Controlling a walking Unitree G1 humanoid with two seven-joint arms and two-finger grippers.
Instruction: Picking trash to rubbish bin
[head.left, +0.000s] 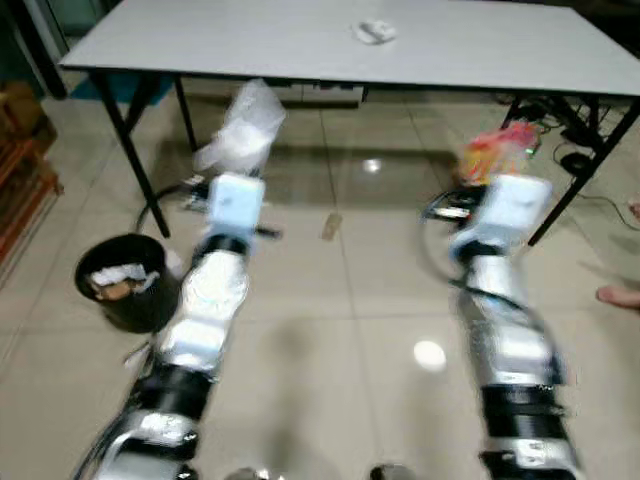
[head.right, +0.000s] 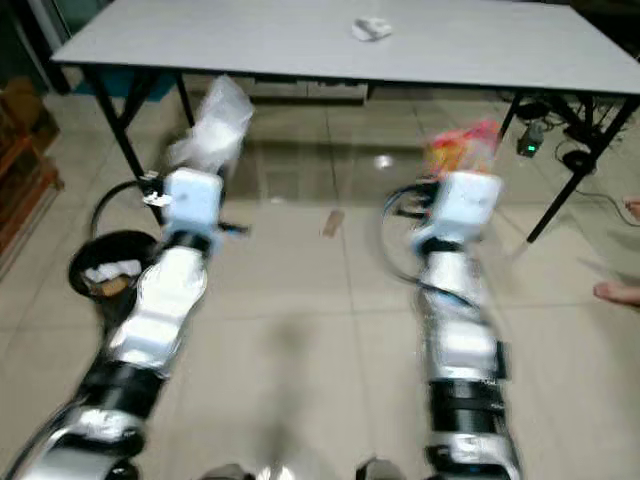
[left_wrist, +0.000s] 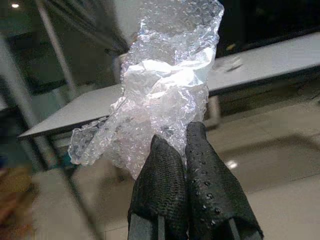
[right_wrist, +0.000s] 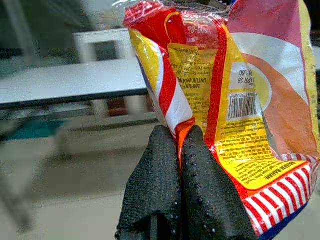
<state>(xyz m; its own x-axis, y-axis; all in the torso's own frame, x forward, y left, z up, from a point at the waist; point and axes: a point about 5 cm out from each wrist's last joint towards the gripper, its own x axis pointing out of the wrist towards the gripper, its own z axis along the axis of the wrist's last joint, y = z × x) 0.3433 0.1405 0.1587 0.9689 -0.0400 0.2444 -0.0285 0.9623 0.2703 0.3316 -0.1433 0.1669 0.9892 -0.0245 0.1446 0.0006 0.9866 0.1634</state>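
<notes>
L gripper (left_wrist: 181, 137) pinching bubble wrap (left_wrist: 160, 85), R gripper (right_wrist: 179, 137) (snack wrapper (right_wrist: 240, 90))

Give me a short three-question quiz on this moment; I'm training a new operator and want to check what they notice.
1. True or false: the left gripper is shut on a sheet of bubble wrap.
2. What does the right gripper hold?
A. a glass bottle
B. a snack wrapper
C. a spoon
3. Fill in: the black bin stands on the floor to the robot's ____ side, beside a leg of the table.

Key: 1 true; 2 B; 3 left.
</notes>
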